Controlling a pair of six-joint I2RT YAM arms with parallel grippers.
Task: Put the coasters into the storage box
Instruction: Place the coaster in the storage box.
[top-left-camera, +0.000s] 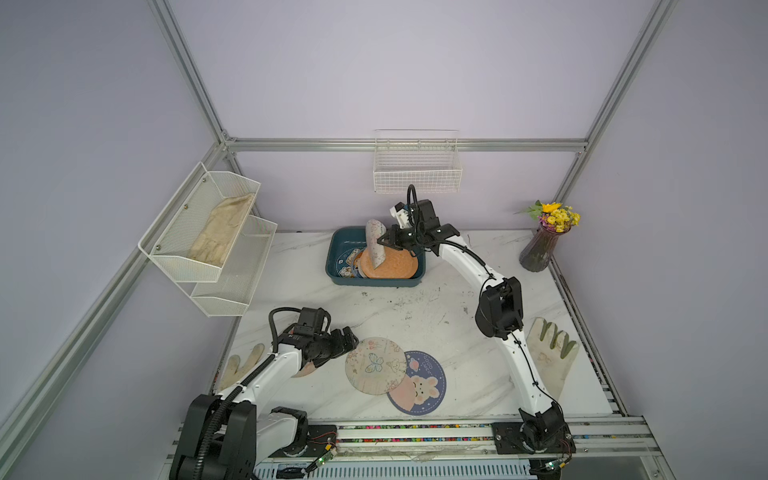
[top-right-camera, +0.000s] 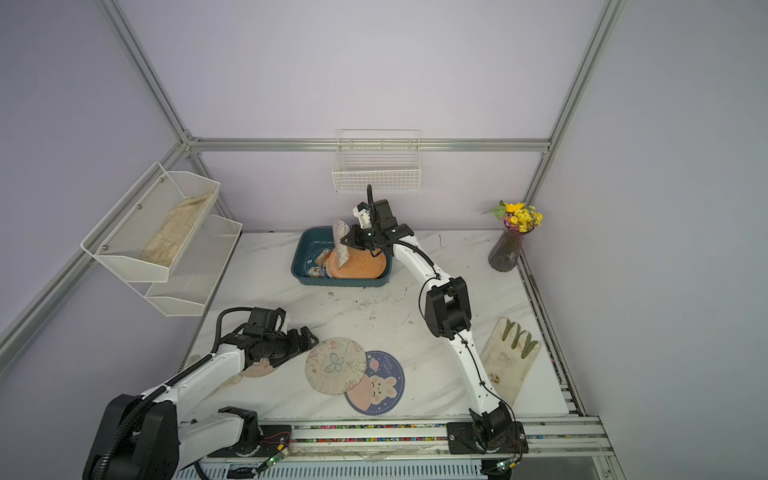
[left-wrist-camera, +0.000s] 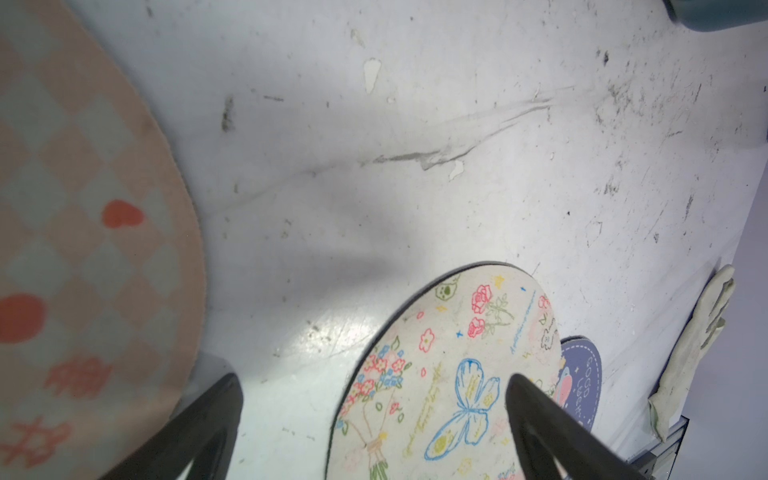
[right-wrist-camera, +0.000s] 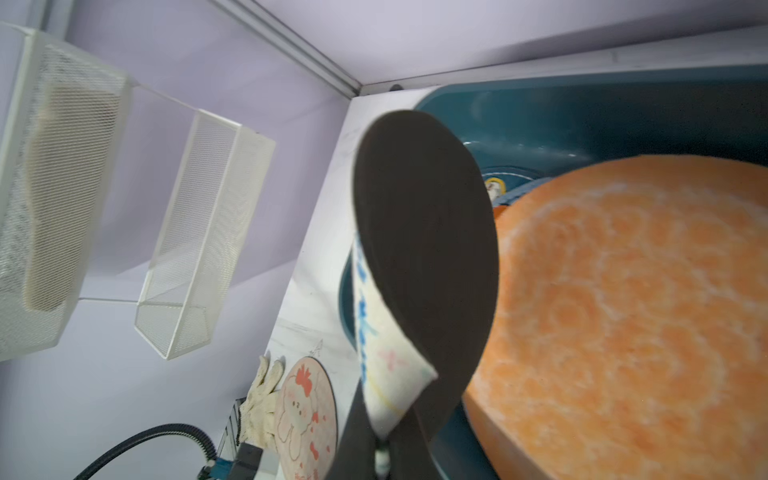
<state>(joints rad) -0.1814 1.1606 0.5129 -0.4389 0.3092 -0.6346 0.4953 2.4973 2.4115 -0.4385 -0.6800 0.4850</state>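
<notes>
Teal plastic makes the storage box (top-left-camera: 374, 283), which stands at the far edge of the table (top-left-camera: 415, 309), about its middle. In both top views it holds several coasters, with the orange coaster (top-left-camera: 395, 266) uppermost. Above it the right gripper (top-left-camera: 384, 241) is pressed together on a cream coaster (top-left-camera: 375, 243), which stands nearly upright and bent. Its lower end is close to the orange one, but whether they touch I cannot tell. Near the front edge the left gripper (top-left-camera: 350, 337) is spread wide and empty, just beside the butterfly coaster (top-left-camera: 376, 365), which lies partly over the blue bunny coaster (top-left-camera: 424, 388). A pink coaster (top-left-camera: 305, 370) shows under the left arm, toward the front left corner. In the left wrist view one finger (left-wrist-camera: 540, 415) is over the butterfly coaster (left-wrist-camera: 449, 374) and the other over bare table, so the jaws stand across its rim. In the right wrist view the cream coaster (right-wrist-camera: 424, 249) turns its dark underside to the camera, in front of the orange coaster (right-wrist-camera: 623, 311) inside the storage box (right-wrist-camera: 582, 116). I judge the step in hand as placing. The right jaws need only to open, perhaps after tilting lower, so that the piece falls flat and does not lean on the wall. The left gripper must catch a thin rim, which calls for a low, careful approach.
</notes>
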